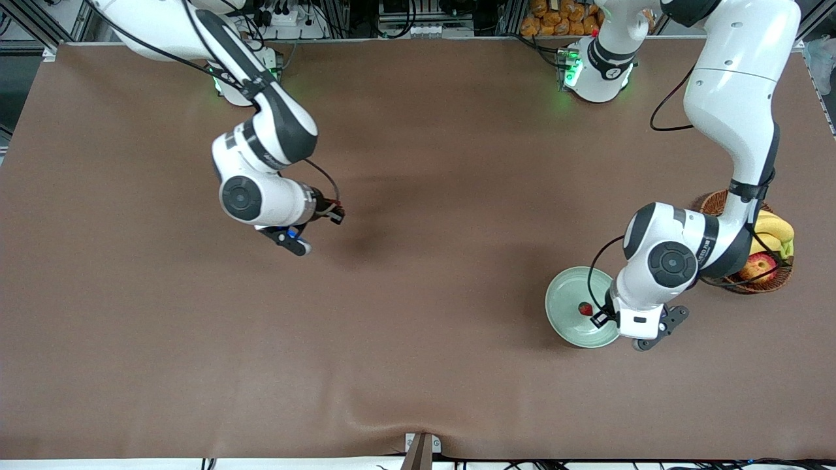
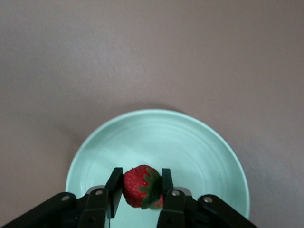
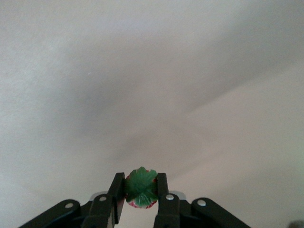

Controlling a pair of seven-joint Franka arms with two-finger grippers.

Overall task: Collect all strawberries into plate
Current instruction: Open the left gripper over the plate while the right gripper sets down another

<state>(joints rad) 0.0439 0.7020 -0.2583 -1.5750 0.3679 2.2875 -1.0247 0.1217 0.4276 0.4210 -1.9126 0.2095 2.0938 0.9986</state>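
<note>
The pale mint-green plate (image 1: 565, 301) (image 2: 156, 137) lies toward the left arm's end of the table. My left gripper (image 1: 590, 312) (image 2: 140, 189) hangs just over the plate, shut on a red strawberry (image 1: 586, 309) (image 2: 137, 185) with a green cap. My right gripper (image 1: 336, 213) (image 3: 141, 191) is over bare table toward the right arm's end, shut on a second strawberry (image 3: 141, 187) whose green cap faces the wrist camera. The plate holds one loose berry that I can see.
A brown wicker basket (image 1: 714, 199) with bananas (image 1: 774, 228) and a red-yellow apple (image 1: 758, 266) stands beside the plate, partly under the left arm. Brown table covering (image 1: 418, 294) spreads between the two grippers.
</note>
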